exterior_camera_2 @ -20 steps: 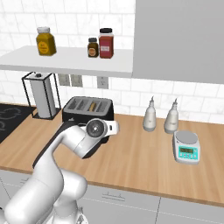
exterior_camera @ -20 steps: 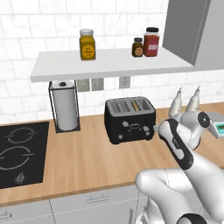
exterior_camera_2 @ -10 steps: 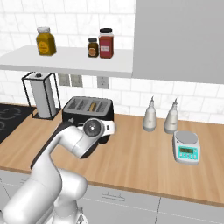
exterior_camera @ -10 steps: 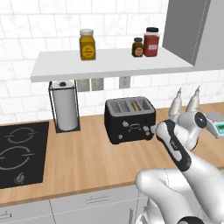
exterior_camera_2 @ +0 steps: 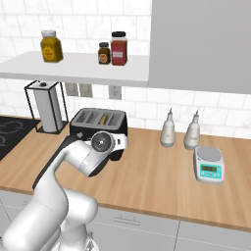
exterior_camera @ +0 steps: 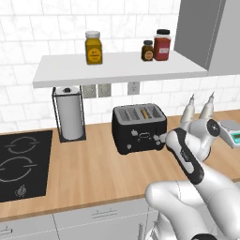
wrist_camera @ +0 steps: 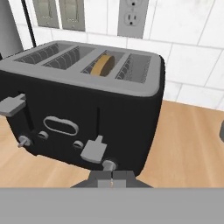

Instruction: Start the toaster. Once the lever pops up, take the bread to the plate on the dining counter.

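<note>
So the light-wood tabletop along the white tile wall carries everything here, and the black boxy four-slot toaster sits near the back of it, probably so it's close to the wall outlets right behind it. Its front with the levers and little knobs faces out toward the robot, which is handy since that's the side you need to reach. The tan-brown slice of bread is dropped into the third slot from the left in the hand view, with just its rounded top edge peeking up, so it looks loaded and ready to toast. The pincer is shut tight with nothing in it, which I'd guess is so the closed tips work as one blunt poker for pushing a lever down. It sits low in front of the toaster's right half, just below the grey lever on that side, and the bread is up above and behind that, inside the toaster.
</note>
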